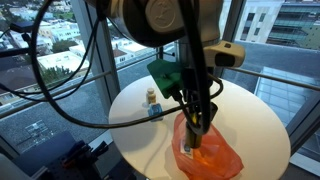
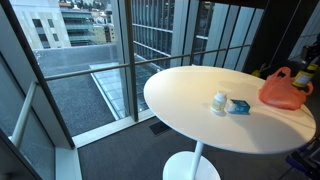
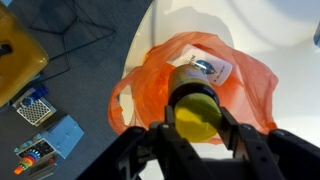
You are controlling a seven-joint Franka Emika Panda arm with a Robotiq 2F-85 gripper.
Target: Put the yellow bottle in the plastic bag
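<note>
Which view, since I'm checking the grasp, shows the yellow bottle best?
Wrist view: the yellow bottle sits centred, gripped by the tool, over the plastic bag. In both exterior views I can make it out less clearly.

The arm (image 1: 160, 20) has a fat, rounded shell of pale grey-white with a darker round cap on its joint, and thick black cables (image 1: 34, 55) loop off its side. Further along it carries a green fitting (image 1: 165, 72) and a small cream box (image 1: 228, 55), then narrows to a black wrist. The gripper (image 3: 197, 125) is matt dark grey to black, with two blocky fingers (image 3: 158, 140) on jointed links, blurred in the wrist view.
</note>
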